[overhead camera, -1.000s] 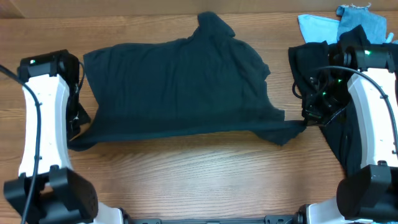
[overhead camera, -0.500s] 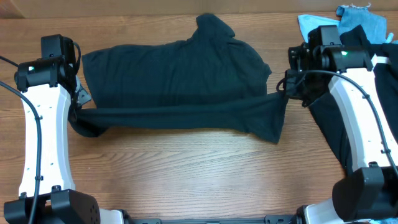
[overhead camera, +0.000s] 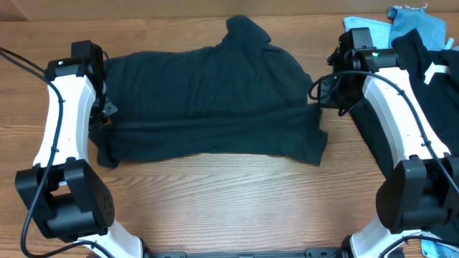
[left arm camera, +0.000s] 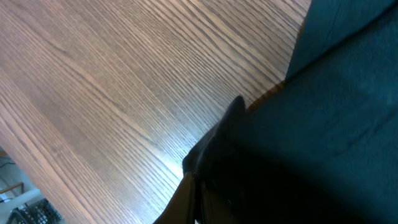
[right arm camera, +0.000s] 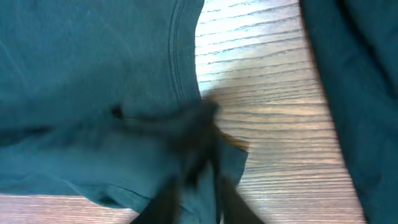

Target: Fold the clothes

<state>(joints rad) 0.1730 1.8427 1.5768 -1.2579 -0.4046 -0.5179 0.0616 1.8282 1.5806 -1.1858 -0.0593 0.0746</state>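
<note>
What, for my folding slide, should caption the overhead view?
Left gripper grips a black T-shirt, its near edge folded over, on a wooden table.

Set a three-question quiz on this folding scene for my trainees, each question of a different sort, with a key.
1. True or false: the light blue pieces lie at the table's far edge, on the robot's right side.
2. What does the left gripper grip? A) the black T-shirt; B) a light blue piece; C) nothing.
3. Fill in: the table's top shows ____ grain.
Key: 1 true; 2 A; 3 wood.
</note>
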